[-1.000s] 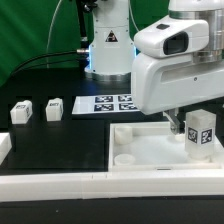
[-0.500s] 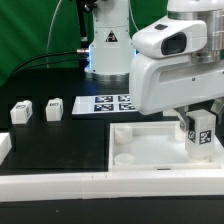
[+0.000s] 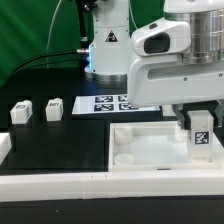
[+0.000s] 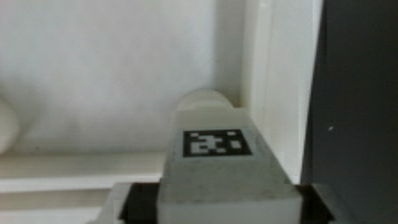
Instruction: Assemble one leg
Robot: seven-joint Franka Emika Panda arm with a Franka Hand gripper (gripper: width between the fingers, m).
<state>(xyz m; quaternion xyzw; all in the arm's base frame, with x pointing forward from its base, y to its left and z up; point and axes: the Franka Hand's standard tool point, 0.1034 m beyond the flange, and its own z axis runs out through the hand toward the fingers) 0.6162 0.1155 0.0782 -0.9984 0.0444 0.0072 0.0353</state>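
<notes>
My gripper (image 3: 199, 124) is shut on a white leg (image 3: 201, 134), a small block-like post with a square marker tag on its face. It holds the leg upright over the near right corner of the large white tray (image 3: 140, 147). In the wrist view the leg (image 4: 217, 145) runs out from between my black fingers (image 4: 150, 203), and its tip is at the tray's inner corner by the raised rim (image 4: 270, 70). Two more legs (image 3: 20, 113) lie on the black table at the exterior view's left.
The marker board (image 3: 110, 103) lies behind the tray near the robot base (image 3: 105, 45). A white block (image 3: 4, 146) sits at the exterior view's left edge. A white rail (image 3: 60, 182) runs along the front. Round sockets (image 3: 126, 158) show in the tray corners.
My gripper has closed on the leg over the tray's near right corner. The other legs have not moved.
</notes>
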